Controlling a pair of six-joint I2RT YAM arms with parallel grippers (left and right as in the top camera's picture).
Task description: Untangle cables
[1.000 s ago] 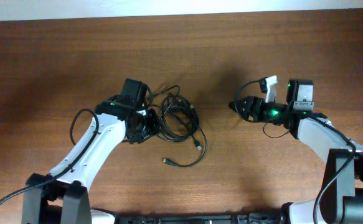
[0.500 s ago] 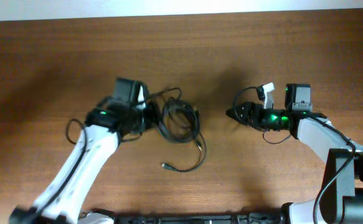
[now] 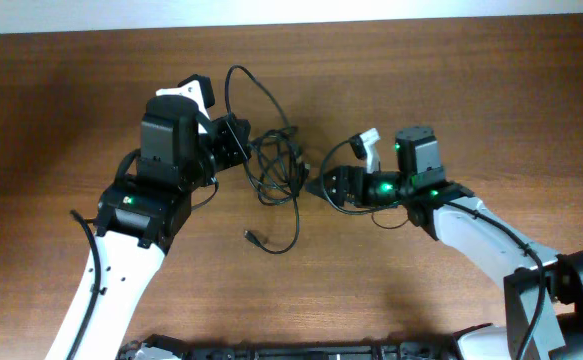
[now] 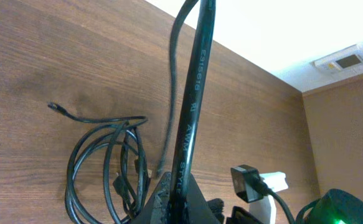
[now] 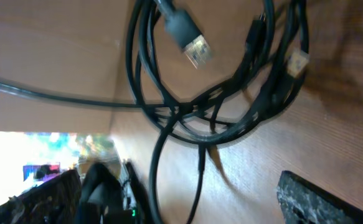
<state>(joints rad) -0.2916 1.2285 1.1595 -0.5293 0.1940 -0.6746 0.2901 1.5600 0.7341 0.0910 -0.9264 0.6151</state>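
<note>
A tangle of thin black cables lies on the wooden table. One strand trails to a plug. My left gripper is shut on one black cable. That cable rises from the jaws and loops over the tangle. My right gripper is open and points left at the tangle's right edge. In the right wrist view, cable loops and a USB plug lie just ahead of its gripper. Two strands run down between the open fingers.
The wooden table stretches all round the tangle. A white-walled edge runs along the far side. The two arms face each other closely over the cables.
My left gripper has risen and moved back with the cable, pulling a loop up. My right gripper has moved left to the tangle. The tangle has shifted slightly.
</note>
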